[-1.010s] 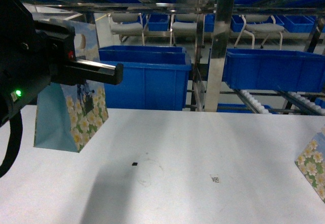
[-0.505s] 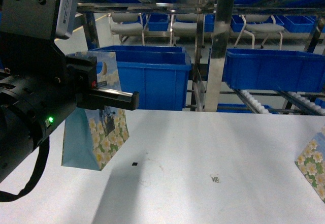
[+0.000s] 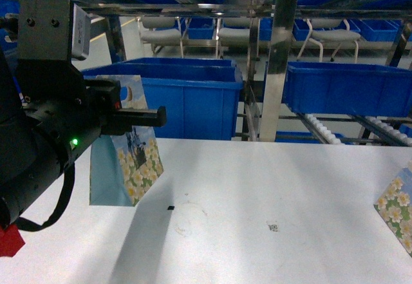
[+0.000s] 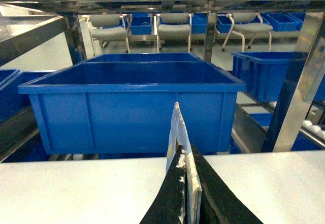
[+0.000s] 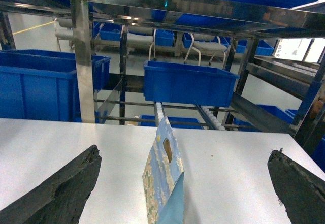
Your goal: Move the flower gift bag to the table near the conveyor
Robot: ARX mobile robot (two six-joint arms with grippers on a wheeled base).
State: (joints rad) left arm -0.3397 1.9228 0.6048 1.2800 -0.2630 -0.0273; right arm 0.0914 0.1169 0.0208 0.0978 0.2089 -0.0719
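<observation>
My left gripper is shut on the top edge of a flower gift bag, light blue with white daisies. The bag hangs over the left part of the white table, its base close to the tabletop. In the left wrist view the black fingers pinch the bag's thin upper edge. A second flower gift bag stands on the table between the wide-open jaws of my right gripper, touching neither; its corner shows at the head view's right edge. Conveyor rollers run behind the table.
Large blue bins sit in the steel rack just past the table's far edge. Shiny steel uprights rise between them. A small black marker and a faint ring stain lie mid-table. Chairs stand far behind.
My left arm has carried the held bag rightward from the table's far left and a little farther from the camera. The bag at the right edge has not moved.
</observation>
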